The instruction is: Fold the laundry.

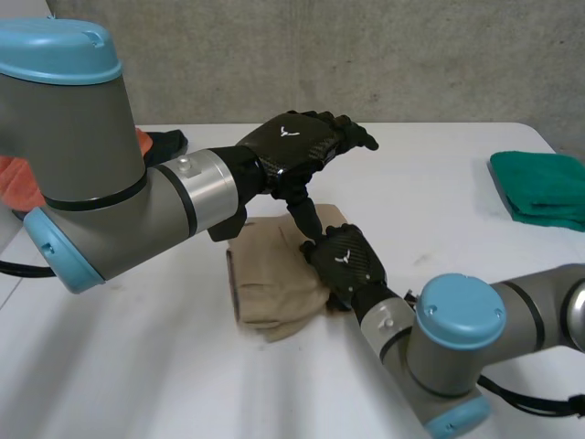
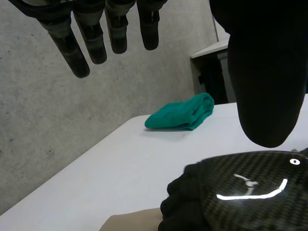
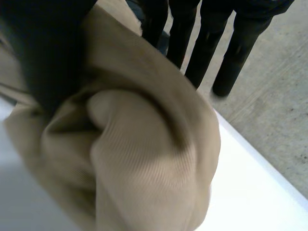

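Observation:
A tan cloth (image 1: pixel 274 293) lies bunched in the middle of the white table (image 1: pixel 439 192). My right hand (image 1: pixel 345 261) sits on its right edge. In the right wrist view the cloth (image 3: pixel 144 159) bulges up under the palm, with the thumb (image 3: pixel 43 53) pressed over it and the fingers (image 3: pixel 226 53) reaching past it. My left hand (image 1: pixel 297 142) hovers above the cloth's far edge with fingers spread straight and thumb pointing down, holding nothing. The left wrist view has those straight fingers (image 2: pixel 77 43), the right hand's back (image 2: pixel 240 192) below them and a bit of tan cloth (image 2: pixel 130 222).
A folded green cloth (image 1: pixel 539 187) lies at the table's right edge, also in the left wrist view (image 2: pixel 183 113). An orange cloth (image 1: pixel 18 178) and a dark item (image 1: pixel 169 142) lie at the far left behind my left arm. A grey wall stands behind the table.

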